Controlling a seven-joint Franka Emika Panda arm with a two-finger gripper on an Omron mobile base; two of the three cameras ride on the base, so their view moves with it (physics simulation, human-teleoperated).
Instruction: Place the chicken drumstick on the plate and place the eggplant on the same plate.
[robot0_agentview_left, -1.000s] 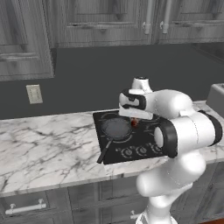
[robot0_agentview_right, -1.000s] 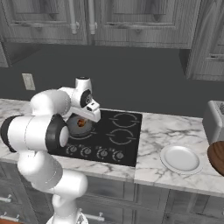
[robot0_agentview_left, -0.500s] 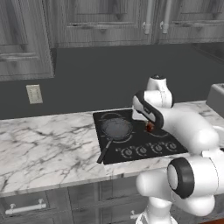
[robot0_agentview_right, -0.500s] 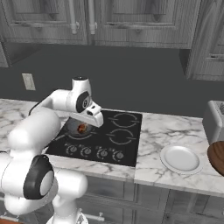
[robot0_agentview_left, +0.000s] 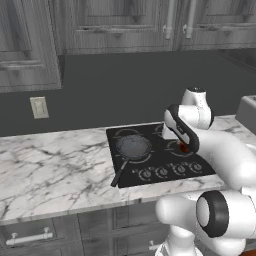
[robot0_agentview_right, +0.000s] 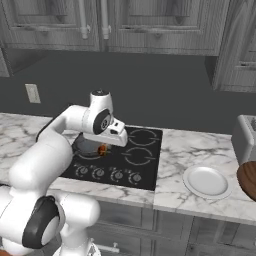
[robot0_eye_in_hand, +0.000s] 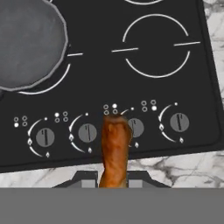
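Left base view
- Claw: hangs over the right half of the black cooktop, with a small reddish-brown piece, the chicken drumstick, at its tip.
- Frying pan: on the left front burner, handle pointing toward the table's front edge; apart from the claw.

Right base view
- Claw: above the cooktop's left side, near the pan; the drumstick hangs under it, clear of the glass.
- Plate: white-grey, bare, on the marble table to the right of the cooktop, well apart from the claw.
- Round wooden board: just beyond the plate, at the picture's edge.

Hand view
- Claw: nearly shut, pinching the drumstick, which stands up between the fingertips over the row of knobs.

Judgement
- Step in hand: carrying the gripped drumstick toward the plate.
- Next move: a swing rightward across the cooktop, keeping height, then lowering over the plate's middle before letting go.
- Eggplant: I cannot place it in these views.
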